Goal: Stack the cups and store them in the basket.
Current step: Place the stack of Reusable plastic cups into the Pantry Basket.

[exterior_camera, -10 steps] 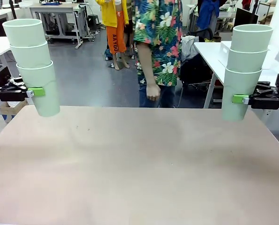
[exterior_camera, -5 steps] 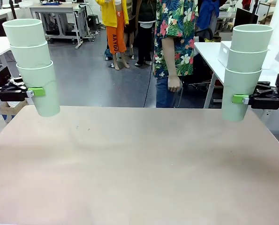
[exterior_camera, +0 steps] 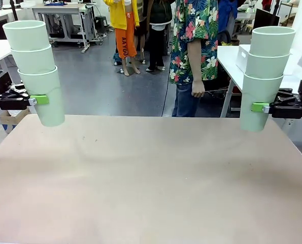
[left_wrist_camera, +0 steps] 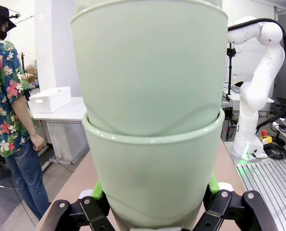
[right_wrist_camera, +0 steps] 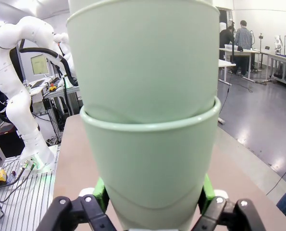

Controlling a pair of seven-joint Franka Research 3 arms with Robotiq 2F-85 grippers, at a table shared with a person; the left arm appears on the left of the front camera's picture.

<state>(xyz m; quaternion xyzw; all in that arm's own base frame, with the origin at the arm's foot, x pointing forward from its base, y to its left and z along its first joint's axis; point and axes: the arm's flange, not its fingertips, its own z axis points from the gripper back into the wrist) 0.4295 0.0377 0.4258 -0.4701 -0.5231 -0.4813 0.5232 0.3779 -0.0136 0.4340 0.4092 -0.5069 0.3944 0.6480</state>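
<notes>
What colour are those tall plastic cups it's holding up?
Pale mint green, matte; the tall tapered plastic cups show best in the front view.

Left stack (exterior_camera: 35, 71), right stack (exterior_camera: 266, 76) flank table (exterior_camera: 151, 173).

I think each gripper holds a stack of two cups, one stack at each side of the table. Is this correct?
Not quite: each stack has three cups, not two, as the front view shows. The left gripper is shut on the left stack and the right gripper on the right stack, one at each side of the table.
</notes>
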